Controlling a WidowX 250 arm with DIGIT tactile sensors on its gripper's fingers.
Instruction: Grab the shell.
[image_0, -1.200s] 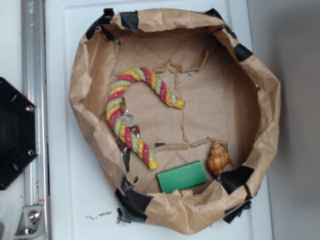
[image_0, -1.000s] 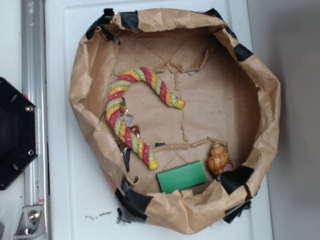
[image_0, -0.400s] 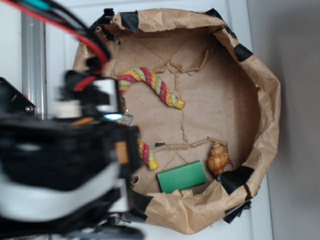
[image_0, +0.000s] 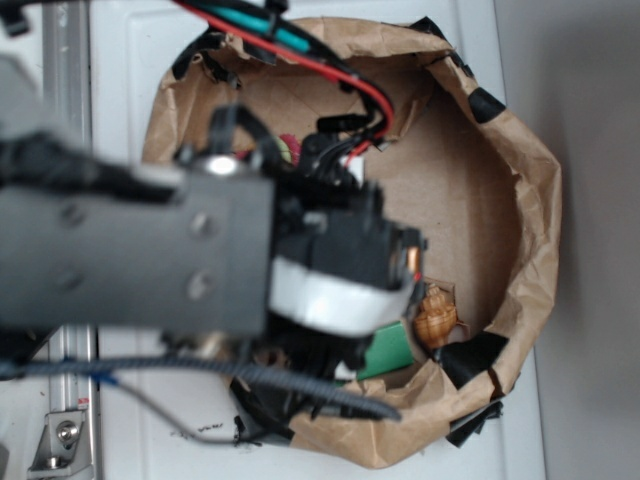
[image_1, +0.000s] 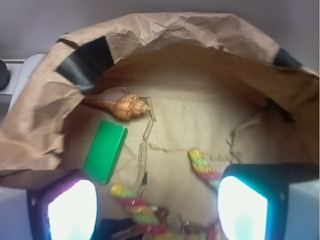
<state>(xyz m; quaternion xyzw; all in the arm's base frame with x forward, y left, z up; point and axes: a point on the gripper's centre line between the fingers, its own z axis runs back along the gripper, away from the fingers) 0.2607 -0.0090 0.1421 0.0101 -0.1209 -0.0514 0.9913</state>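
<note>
The shell (image_0: 436, 318) (image_1: 124, 107) is a small tan-orange ribbed conch lying on the brown paper floor by the black-taped wall, beside a green block (image_1: 105, 151) (image_0: 392, 355). In the wrist view my gripper (image_1: 156, 205) is open, its two fingers wide apart at the bottom corners, with only the rope toy (image_1: 165, 212) between them. The shell lies well ahead and left of the fingers. In the exterior view the blurred arm (image_0: 200, 250) covers the left half of the bowl, and the gripper's jaws are hidden under it.
A crumpled brown paper wall (image_0: 535, 200) (image_1: 165, 30) patched with black tape (image_0: 470, 355) (image_1: 87, 62) rings the floor. The multicoloured rope toy lies under the gripper. A metal rail (image_0: 62, 400) runs along the left edge of the white table.
The arm has swept in from the lower left and moved right over the bowl, now covering the rope toy and part of the green block. The shell has not moved.
</note>
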